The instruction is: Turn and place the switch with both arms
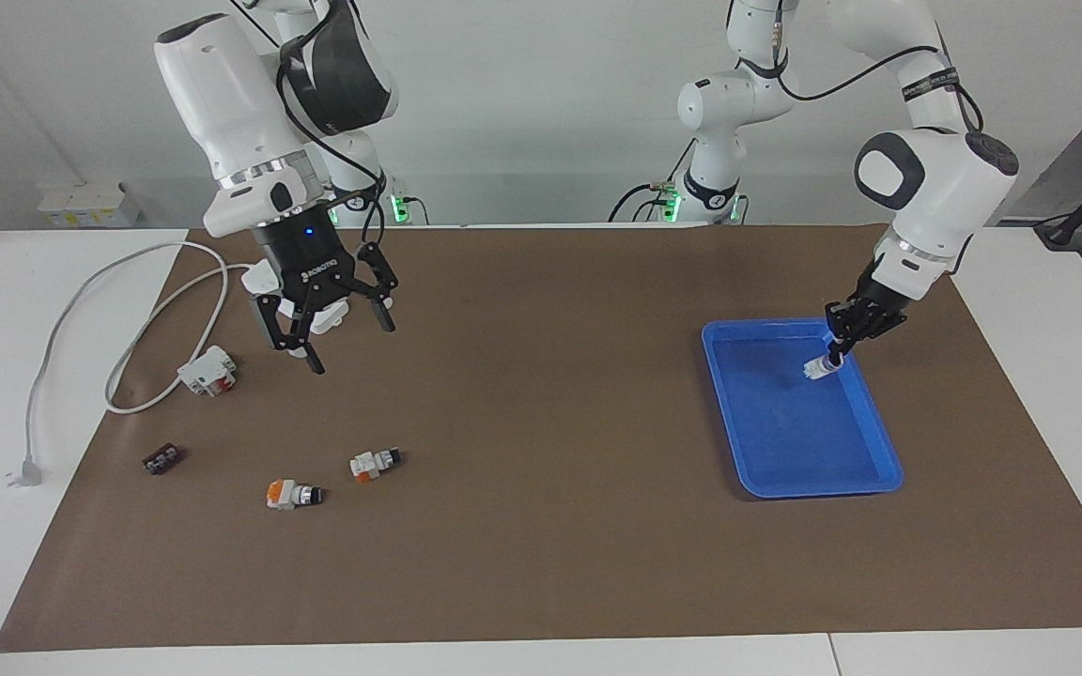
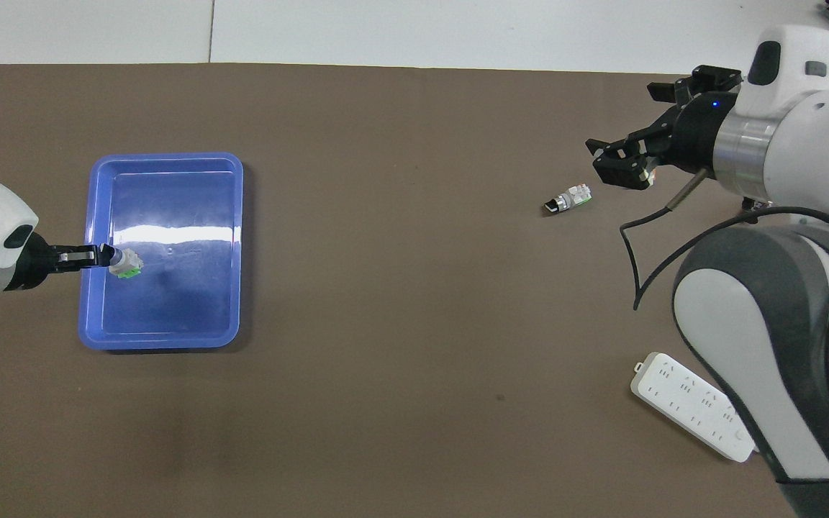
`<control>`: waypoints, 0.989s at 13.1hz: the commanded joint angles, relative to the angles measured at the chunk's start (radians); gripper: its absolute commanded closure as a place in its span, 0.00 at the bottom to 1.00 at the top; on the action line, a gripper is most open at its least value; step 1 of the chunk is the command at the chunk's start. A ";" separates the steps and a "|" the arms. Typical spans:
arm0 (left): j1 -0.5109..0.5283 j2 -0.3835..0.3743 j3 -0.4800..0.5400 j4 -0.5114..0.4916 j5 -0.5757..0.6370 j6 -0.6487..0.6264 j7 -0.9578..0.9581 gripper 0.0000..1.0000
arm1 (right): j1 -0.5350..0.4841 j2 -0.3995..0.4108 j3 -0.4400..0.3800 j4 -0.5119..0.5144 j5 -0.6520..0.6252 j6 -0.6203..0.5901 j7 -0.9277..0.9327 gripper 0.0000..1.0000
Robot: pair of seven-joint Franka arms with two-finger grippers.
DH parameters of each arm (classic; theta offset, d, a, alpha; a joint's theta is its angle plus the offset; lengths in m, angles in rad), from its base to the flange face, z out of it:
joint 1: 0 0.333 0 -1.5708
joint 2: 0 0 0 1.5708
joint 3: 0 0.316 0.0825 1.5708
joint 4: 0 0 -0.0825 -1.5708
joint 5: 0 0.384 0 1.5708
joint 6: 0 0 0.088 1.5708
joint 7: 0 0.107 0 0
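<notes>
The switch [image 1: 818, 368] [image 2: 127, 264], white with a green patch showing from above, is held above the blue tray [image 1: 738, 413] [image 2: 162, 157], near the tray's edge toward the left arm's end. My left gripper [image 1: 838, 354] [image 2: 103, 254] reaches in over that edge, shut on the switch's knob end. The switch does not rest on the tray floor. My right gripper [image 1: 351, 345] [image 2: 623, 119] hangs open and holds nothing, high over the brown mat at the right arm's end of the table.
Two similar switches [image 1: 295, 494] [image 1: 375, 464] lie on the mat below the right gripper, one showing from above [image 2: 568, 201]. A white-and-red block [image 1: 208, 370], a small dark part [image 1: 162, 459], a white power strip [image 2: 691, 404] and its cable [image 1: 81, 310] lie nearby.
</notes>
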 commanded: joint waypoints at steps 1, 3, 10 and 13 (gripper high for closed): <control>0.011 -0.013 -0.011 0.007 0.036 0.007 0.015 0.02 | -0.018 0.018 0.005 0.034 -0.089 -0.046 0.272 0.00; 0.008 0.004 -0.011 0.062 0.045 -0.007 0.014 0.01 | -0.041 0.019 0.002 0.068 -0.089 -0.112 0.387 0.00; -0.010 0.005 -0.019 0.361 0.177 -0.439 -0.041 0.01 | -0.070 0.010 -0.008 0.138 -0.208 -0.423 0.648 0.00; -0.064 -0.010 -0.025 0.470 0.264 -0.638 -0.118 0.01 | -0.070 -0.019 -0.007 0.137 -0.252 -0.540 0.727 0.00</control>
